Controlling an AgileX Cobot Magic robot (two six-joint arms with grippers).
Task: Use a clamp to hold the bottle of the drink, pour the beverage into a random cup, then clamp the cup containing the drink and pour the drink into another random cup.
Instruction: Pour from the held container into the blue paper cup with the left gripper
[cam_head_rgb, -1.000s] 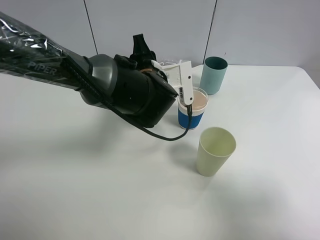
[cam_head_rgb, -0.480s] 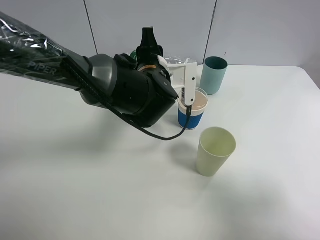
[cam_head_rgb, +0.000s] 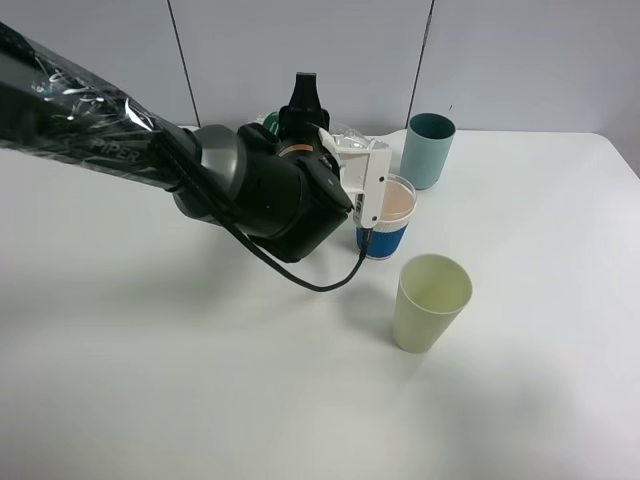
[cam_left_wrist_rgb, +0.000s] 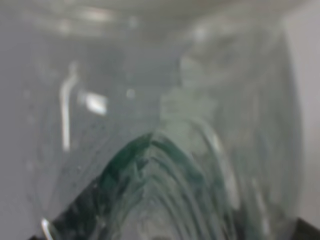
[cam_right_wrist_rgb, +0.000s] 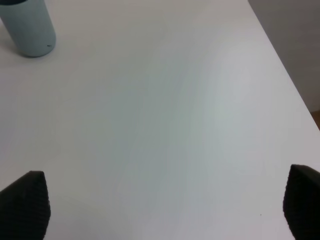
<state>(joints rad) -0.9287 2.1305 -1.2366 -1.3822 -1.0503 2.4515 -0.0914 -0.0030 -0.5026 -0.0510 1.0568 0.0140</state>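
Note:
My left gripper (cam_head_rgb: 316, 122), the clamp with white jaw pieces and an orange ring, is shut on the clear bottle (cam_head_rgb: 346, 136), held just behind and above the blue-banded cup (cam_head_rgb: 386, 222). The bottle is mostly hidden by the arm, and it fills the left wrist view (cam_left_wrist_rgb: 160, 150), blurred, with green showing. The blue-banded cup holds pinkish-brown drink. The teal cup (cam_head_rgb: 427, 150) stands behind it to the right and also shows in the right wrist view (cam_right_wrist_rgb: 27, 25). My right gripper (cam_right_wrist_rgb: 160, 205) is open over bare table, out of the exterior view.
A pale yellow-green cup (cam_head_rgb: 430, 301) stands in front of the blue-banded cup, nearer the camera. The white table (cam_head_rgb: 200, 380) ends at its right edge (cam_right_wrist_rgb: 280, 65). A black cable (cam_head_rgb: 300, 275) hangs from the left wrist close to the blue-banded cup.
My left wrist has rolled with the bottle in it, so the black finger now stands more upright. A bit of the green label shows behind the arm. The cups have not moved.

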